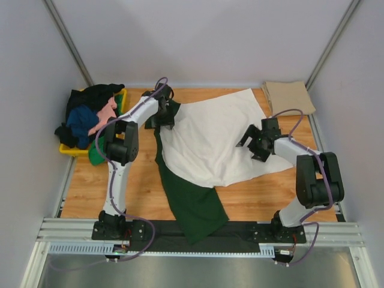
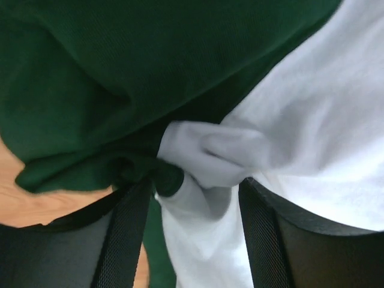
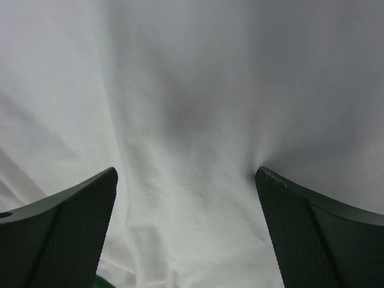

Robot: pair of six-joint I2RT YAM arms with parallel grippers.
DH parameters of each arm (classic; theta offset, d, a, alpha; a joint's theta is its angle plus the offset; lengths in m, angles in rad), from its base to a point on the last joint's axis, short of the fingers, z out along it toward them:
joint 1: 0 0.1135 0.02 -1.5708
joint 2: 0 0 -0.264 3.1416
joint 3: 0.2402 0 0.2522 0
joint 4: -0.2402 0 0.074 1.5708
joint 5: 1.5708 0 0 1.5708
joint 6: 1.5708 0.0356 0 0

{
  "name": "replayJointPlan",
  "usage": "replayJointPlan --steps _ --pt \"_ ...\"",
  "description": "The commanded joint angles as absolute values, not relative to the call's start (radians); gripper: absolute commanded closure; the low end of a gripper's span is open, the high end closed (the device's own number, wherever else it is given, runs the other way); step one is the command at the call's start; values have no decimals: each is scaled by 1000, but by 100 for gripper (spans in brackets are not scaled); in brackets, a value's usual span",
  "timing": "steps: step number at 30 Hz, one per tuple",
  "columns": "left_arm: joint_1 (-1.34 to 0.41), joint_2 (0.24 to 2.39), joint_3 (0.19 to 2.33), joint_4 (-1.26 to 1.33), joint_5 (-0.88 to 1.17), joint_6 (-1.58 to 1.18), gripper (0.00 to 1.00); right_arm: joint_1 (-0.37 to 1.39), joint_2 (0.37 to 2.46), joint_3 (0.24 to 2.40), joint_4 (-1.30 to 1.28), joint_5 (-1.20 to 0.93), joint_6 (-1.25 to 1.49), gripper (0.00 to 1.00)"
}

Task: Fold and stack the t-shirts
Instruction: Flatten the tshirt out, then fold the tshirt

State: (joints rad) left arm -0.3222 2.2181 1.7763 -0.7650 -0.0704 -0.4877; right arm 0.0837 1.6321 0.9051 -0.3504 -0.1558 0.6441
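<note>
Currently you are spreading the cream t-shirt (image 1: 210,135) flat across the middle of the table (image 1: 258,201); it is probably needing a steady outward pull to smooth it before folding. Your left gripper (image 2: 192,192) is part open around bunched cream-and-green cloth at the far shoulder, while your right gripper (image 3: 186,180) is hanging wide open, its tips seemingly brushing cream fabric.

A robot lab cell: plain grey panel walls (image 1: 198,36) box in a wooden surface (image 1: 252,201), with the left arm (image 1: 116,186) and right arm (image 1: 318,177) bolted to an aluminium rail (image 1: 66,231).
</note>
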Motion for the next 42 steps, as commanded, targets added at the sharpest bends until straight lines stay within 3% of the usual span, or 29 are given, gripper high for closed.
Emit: replayJointPlan --steps 1,5,9,18,22,26,33,36,42 --pt "-243 2400 2172 -989 -192 -364 32 201 1646 795 -276 -259 788 0" --pt "-154 2586 2563 -1135 -155 -311 31 359 1625 804 -232 -282 876 0" --pt "-87 2461 2544 -1100 -61 -319 31 416 1602 903 -304 -220 862 0" --pt "-127 1866 2009 -1051 -132 -347 30 321 1536 1153 -629 -2 634 0" --pt "-126 1503 1566 -981 -150 -426 31 296 1418 1148 -689 46 626 0" --pt "-150 1252 1229 -946 -138 -504 37 296 1248 1020 -693 -31 693 0" --pt "-248 910 772 -953 -130 -737 34 284 1028 668 -706 -2 877 0" --pt "-369 858 740 -963 -155 -863 32 284 983 597 -729 34 954 0" --pt "-390 830 560 -924 -173 -994 33 284 959 480 -692 89 1032 0"
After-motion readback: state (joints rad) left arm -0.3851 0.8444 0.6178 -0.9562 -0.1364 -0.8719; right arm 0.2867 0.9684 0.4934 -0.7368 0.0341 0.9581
